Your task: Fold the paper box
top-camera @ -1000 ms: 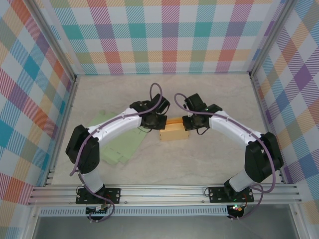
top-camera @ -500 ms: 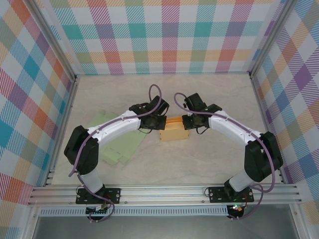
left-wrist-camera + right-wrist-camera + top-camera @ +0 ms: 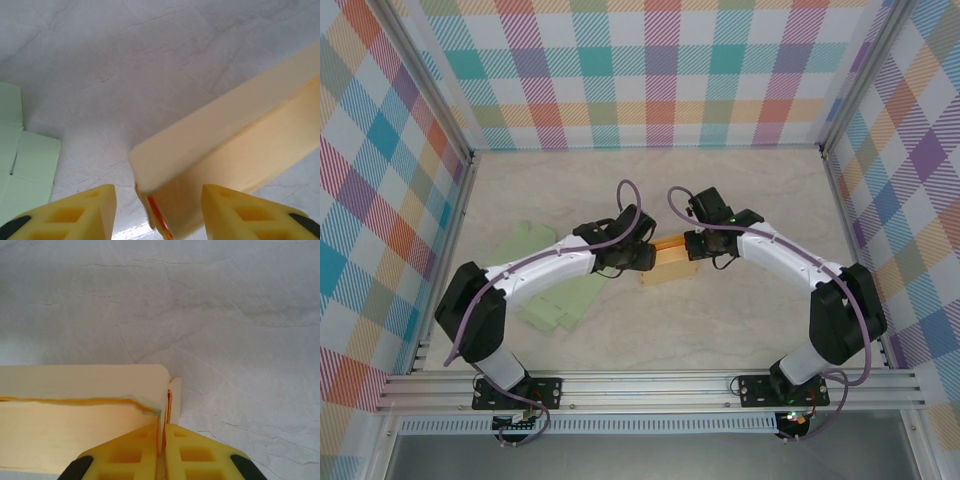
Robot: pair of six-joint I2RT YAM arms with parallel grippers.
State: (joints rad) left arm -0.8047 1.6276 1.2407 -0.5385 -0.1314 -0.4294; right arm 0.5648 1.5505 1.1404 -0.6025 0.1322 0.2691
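Vs a second ago: left gripper (image 3: 638,256) has opened, at the left end of the paper box (image 3: 670,264). The box, mid-frame on the table (image 3: 750,320), now lies skewed. Left wrist view: left jaws apart, box corner between the fingers (image 3: 95,205), green sheets (image 3: 20,155) at left edge. Right wrist view: right gripper (image 3: 162,440) pinched tight on the box's end flap.

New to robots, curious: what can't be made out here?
- Top view: the left arm and right arm cover the yellow box's ends.
- Top view: the left arm hides part of the green sheet.
- Left wrist view: the box runs off the right edge.
- Right wrist view: the left edge crops the box.
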